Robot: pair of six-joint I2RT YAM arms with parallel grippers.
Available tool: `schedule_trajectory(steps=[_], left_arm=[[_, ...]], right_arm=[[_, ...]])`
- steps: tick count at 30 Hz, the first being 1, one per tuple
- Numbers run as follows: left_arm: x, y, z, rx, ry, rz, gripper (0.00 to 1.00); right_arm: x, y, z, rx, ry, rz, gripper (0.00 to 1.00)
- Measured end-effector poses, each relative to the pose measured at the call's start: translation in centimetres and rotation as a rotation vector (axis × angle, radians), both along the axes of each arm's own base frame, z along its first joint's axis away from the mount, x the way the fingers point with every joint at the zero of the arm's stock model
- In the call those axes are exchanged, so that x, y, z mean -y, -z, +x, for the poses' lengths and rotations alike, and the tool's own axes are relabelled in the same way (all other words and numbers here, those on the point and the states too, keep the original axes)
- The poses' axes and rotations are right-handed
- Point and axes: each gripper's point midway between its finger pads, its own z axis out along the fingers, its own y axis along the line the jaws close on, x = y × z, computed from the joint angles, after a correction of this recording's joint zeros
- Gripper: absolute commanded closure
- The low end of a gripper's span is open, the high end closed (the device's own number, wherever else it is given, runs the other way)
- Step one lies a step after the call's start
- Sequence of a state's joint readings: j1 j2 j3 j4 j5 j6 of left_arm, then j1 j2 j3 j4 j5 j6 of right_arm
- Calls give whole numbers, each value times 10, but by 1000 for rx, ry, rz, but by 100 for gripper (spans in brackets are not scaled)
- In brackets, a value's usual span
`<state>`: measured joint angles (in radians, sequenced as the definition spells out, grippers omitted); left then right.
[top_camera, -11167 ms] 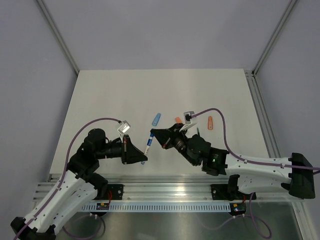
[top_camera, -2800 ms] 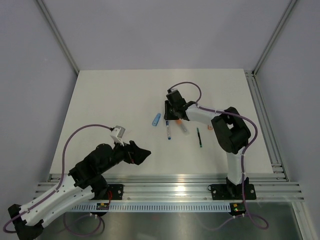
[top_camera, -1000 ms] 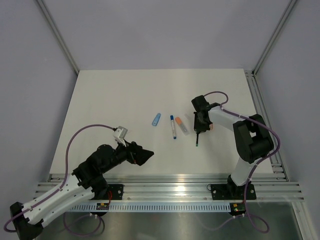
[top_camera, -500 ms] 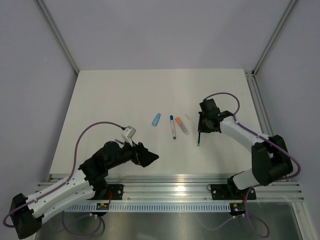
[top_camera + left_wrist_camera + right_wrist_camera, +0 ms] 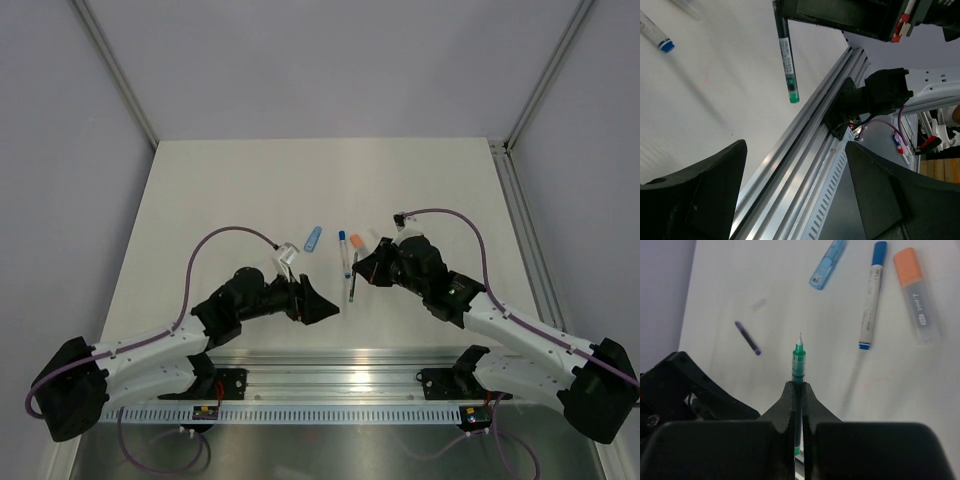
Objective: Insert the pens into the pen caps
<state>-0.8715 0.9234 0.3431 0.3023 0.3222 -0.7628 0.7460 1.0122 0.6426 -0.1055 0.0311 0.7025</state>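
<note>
My right gripper is shut on a thin dark pen with a green tip, held above the table with the tip pointing away. From above, this pen juts out of the right gripper toward the near edge. My left gripper is open and empty just left of it. The green end hangs ahead of the left gripper's wide-apart fingers. On the table lie a light blue cap, a white pen with blue ends and a clear marker with an orange end.
A short dark purple stick lies on the table to the left of the held pen. The aluminium rail at the near table edge runs nearer than the left gripper. Both arms reach in toward the table's near middle.
The right gripper has lifted the green-tipped pen off the table and carried it left and nearer. The left arm has swung right toward it.
</note>
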Motion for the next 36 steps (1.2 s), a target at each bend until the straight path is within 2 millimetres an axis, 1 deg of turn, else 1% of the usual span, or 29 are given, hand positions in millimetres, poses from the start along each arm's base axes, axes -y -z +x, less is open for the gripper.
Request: schedule_trajectory(steps=[2, 5, 8, 10, 14, 15, 19, 21, 23, 26, 30, 33, 34, 36], left_arm=[[5, -2, 2, -11, 4, -15, 27], [13, -1, 7, -33, 0, -24, 33], [18, 2, 11, -54, -5, -26, 34], [21, 3, 13, -68, -9, -31, 37], [29, -2, 18, -72, -9, -49, 46], [31, -3, 18, -72, -8, -55, 51], [36, -8, 19, -67, -2, -75, 64], [38, -10, 19, -64, 1, -80, 67], [40, -11, 19, -62, 1, -82, 74], [42, -10, 19, -65, 5, -80, 76], [44, -9, 20, -67, 8, -78, 73], [45, -10, 20, -66, 12, -84, 73], [45, -10, 20, -66, 13, -85, 74], [45, -10, 19, -66, 18, -88, 79]], right_arm=[[-8, -6, -4, 14, -13, 44, 100], [-20, -18, -13, 44, -47, 115, 100], [-23, -28, -20, 68, -69, 181, 100], [-24, -32, -23, 81, -79, 215, 100], [-24, -31, -28, 83, -92, 248, 100], [-24, -30, -29, 82, -97, 252, 100], [-23, -26, -34, 78, -106, 261, 100], [-22, -24, -35, 74, -111, 263, 100], [-23, -24, -37, 72, -121, 268, 100], [-24, -23, -38, 72, -122, 272, 100], [-23, -23, -38, 72, -123, 272, 100], [-23, -25, -38, 78, -123, 277, 100], [-23, -26, -38, 79, -123, 278, 100], [-23, -26, -39, 80, -123, 279, 100]])
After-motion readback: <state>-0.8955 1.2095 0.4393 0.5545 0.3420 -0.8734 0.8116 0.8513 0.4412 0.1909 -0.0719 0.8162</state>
